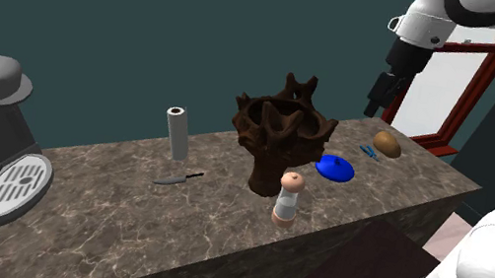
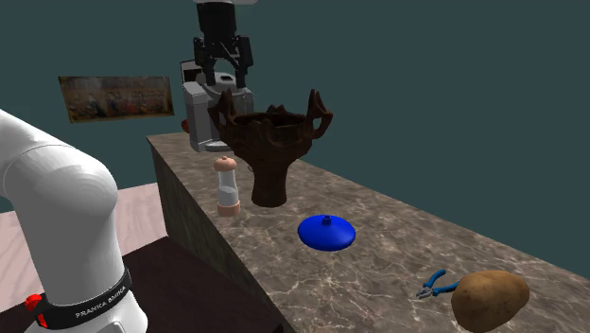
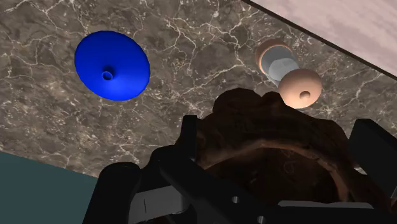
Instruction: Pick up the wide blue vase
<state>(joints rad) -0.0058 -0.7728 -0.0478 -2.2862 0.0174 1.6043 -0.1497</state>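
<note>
Wrist view — wide, flat blue vase (image 3: 112,65)

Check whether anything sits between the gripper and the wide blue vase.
The gripper hangs open, high up, off to one side of the brown branched vessel, which stands on the counter close beside the blue vase. Going straight down would likely pass beside that vessel. The space directly above the vase itself looks free.
</note>
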